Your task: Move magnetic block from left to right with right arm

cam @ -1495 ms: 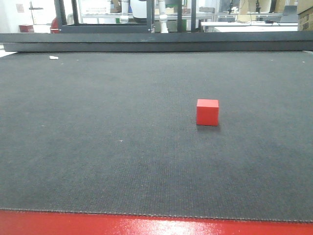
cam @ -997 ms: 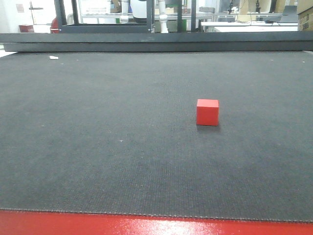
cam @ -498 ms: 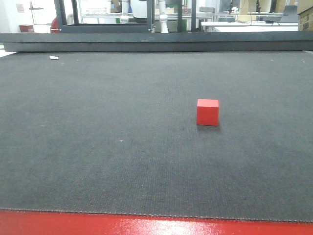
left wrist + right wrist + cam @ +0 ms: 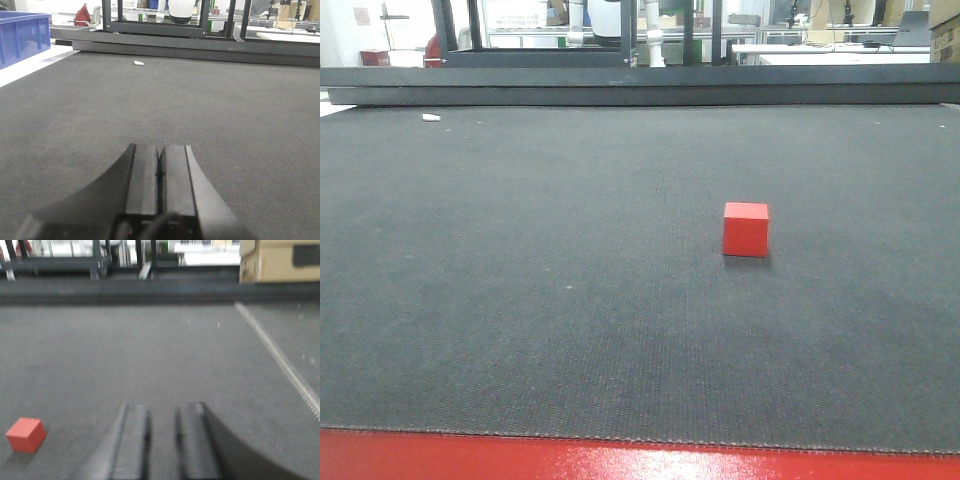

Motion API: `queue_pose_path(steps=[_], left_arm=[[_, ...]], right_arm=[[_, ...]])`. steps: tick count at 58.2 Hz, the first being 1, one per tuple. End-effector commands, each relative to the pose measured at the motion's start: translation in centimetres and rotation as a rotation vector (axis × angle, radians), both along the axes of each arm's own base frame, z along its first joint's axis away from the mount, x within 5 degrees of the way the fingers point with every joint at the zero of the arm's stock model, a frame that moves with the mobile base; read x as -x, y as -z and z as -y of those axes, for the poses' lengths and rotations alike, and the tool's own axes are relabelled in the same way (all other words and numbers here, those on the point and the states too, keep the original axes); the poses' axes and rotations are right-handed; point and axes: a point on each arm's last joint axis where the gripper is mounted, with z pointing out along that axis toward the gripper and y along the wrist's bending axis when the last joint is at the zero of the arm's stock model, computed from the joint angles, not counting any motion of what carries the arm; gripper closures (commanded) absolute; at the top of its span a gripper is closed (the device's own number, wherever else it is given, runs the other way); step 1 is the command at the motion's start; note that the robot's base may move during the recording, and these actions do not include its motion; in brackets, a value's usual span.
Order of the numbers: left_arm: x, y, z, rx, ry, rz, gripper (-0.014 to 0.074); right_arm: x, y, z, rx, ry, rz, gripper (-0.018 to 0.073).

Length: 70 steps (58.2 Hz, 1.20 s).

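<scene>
Far left: a blue bin (image 4: pixel 22 35) stands beside the dark mat of the table (image 4: pixel 520 300), and a white scrap (image 4: pixel 138 63) lies near the far edge. Neither bears on the task.

Left arm's fingers (image 4: pixel 142 170): pressed together, nothing between them, well above bare mat.

Magnetic block (image 4: pixel 745 229): flat on the table, alone and untouched, a little right of centre in the front view.

Right arm's fingers (image 4: pixel 135 435): parted by a narrow gap and empty; this view is blurred. The block (image 4: pixel 26 435) lies off to their left, apart from them.

Assessment: the step in hand is the approach, and no grasp has begun. The right arm should shift left and widen the gap past the cube's width. It should then square the fingers to two opposite faces and close at mid-height. Closing on an edge would likely twist or push the cube.

Far right: a cardboard box (image 4: pixel 280 260) stands beyond the mat.
</scene>
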Motion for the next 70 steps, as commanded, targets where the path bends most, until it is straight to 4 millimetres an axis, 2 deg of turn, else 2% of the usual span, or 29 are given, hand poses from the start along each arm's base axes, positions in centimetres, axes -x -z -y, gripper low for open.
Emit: queue_pose_path(steps=[1, 7, 19, 32, 44, 52, 59, 70], left_arm=[[0.1, -0.6, 0.0, 0.014, -0.001, 0.089, 0.0722], [0.1, -0.6, 0.0, 0.014, -0.001, 0.089, 0.0722], [0.1, -0.6, 0.0, 0.014, -0.001, 0.089, 0.0722], [0.1, -0.6, 0.0, 0.014, -0.001, 0.089, 0.0722], [0.1, -0.6, 0.0, 0.014, -0.001, 0.089, 0.0722], [0.1, -0.6, 0.0, 0.014, -0.001, 0.089, 0.0722], [0.1, -0.6, 0.0, 0.014, -0.001, 0.089, 0.0722], [0.1, -0.6, 0.0, 0.014, -0.001, 0.089, 0.0722]], right_arm=[[-1.7, -2.1, 0.0, 0.007, -0.012, 0.037, 0.0085], [-4.1, -2.6, -0.2, 0.004, -0.045, -0.019, -0.0020], [-8.6, -4.0, -2.2, 0.013, -0.173, -0.168, -0.0027], [-13.7, -4.9, -6.6, -0.072, -0.298, -0.456, -0.0021], [-18.1, -5.7, -11.2, -0.199, -0.269, -0.605, -0.0021], [-20.7, -5.1, -13.8, -0.259, -0.189, -0.699, -0.0021], [-23.0, -3.9, -16.0, -0.222, -0.160, -0.772, -0.0021], [-26.0, -1.8, -17.6, -0.164, -0.100, -0.882, -0.0021]])
